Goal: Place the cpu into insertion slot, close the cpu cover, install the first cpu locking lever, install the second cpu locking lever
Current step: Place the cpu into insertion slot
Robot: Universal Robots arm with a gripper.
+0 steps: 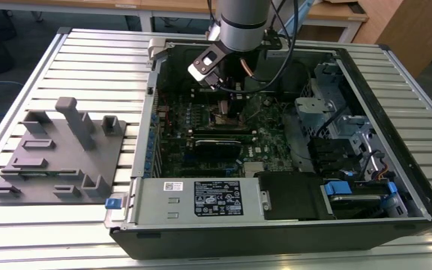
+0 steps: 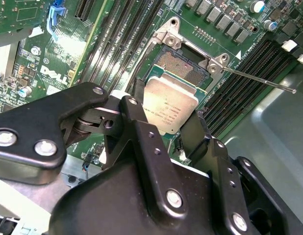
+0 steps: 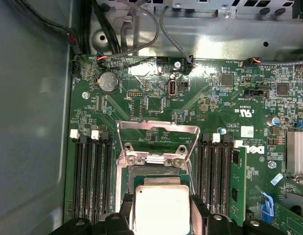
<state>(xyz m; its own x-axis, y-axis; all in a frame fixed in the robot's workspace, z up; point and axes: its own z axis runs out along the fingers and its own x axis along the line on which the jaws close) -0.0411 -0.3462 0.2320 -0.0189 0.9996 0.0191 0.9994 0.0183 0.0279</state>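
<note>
My gripper reaches down into the open computer case over the motherboard. It is shut on the cpu, a pale silver square held by its edges between the two black fingers. The cpu hangs just over the insertion slot, partly covering it, and the slot's brownish contact field shows past the chip's edge. The cpu cover stands swung open at the far side of the insertion slot. One thin locking lever sticks out sideways, unlatched.
Black memory slots flank the socket on both sides, and a green card stands in one. The labelled power supply box sits at the case's near edge. A grey fixture tray lies at the exterior view's left.
</note>
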